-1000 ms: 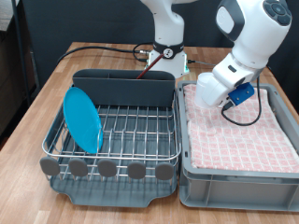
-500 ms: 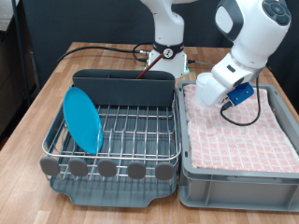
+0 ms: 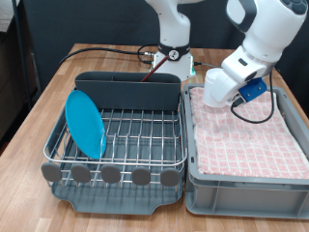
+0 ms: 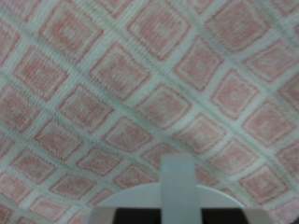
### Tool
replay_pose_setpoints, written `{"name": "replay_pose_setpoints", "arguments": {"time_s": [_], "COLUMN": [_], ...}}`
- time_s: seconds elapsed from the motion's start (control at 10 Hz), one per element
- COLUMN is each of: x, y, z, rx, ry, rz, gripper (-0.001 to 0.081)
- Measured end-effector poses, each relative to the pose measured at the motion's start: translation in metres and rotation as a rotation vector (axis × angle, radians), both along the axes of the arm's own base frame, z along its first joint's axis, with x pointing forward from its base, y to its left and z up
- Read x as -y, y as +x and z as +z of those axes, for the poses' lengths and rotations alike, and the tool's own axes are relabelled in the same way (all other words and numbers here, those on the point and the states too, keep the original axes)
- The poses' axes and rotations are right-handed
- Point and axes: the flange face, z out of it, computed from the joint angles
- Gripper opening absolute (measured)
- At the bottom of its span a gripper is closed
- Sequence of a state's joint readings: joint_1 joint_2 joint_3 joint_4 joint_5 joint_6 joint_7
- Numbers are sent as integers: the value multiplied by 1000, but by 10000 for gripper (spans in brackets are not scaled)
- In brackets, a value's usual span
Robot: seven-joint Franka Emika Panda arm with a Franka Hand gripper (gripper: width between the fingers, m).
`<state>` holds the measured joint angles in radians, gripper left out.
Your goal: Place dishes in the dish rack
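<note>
In the exterior view your light-blue plate (image 3: 85,123) already stands on edge among the wires at the left end of the dish rack (image 3: 126,135), which fills the left half of the bench (image 3: 43,97); by the look of it that dish is done and you are lifting the white mug, with the arm over the grey bin (image 3: 246,179) on the bench's right half. The white mug shows at the gripper, but the wooden spoon doesn't show anywhere in this view, so I can't tell you where it lies. The arm reaches from the base at the bench's far edge out over the far left part of the bin, wrist bent downward and the hand hanging near the pink checked cloth (image 3: 246,140) close to the wall shared with the rack. The gripper (image 3: 212,97) is mostly hidden by the wrist housing, so you cannot tell here whether the fingers are spread or closed, but the white mug shows held at the gripper. In the wrist view you see the checked cloth, blurred and close, with a pale rounded piece (image 4: 177,198) of the mug at one edge. The closed fingers show there too, at the bottom centre.
</note>
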<state>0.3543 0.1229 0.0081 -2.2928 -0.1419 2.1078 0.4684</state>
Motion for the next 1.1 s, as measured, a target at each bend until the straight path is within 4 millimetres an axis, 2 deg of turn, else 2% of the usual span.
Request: {"name": "replay_pose_setpoints", "arguments": {"time_s": [0.2, 0.5, 0.6, 0.9, 1.1], "x": [7, 36, 40, 41, 49], "y": [11, 33, 37, 41, 64], "z": [15, 40, 46, 41, 44], "rx": [6, 50, 60, 78, 106], "ry": [27, 80, 90, 33, 16], "rz": [-38, -180, -223, -213, -237], "gripper": [72, 72, 72, 72, 72]}}
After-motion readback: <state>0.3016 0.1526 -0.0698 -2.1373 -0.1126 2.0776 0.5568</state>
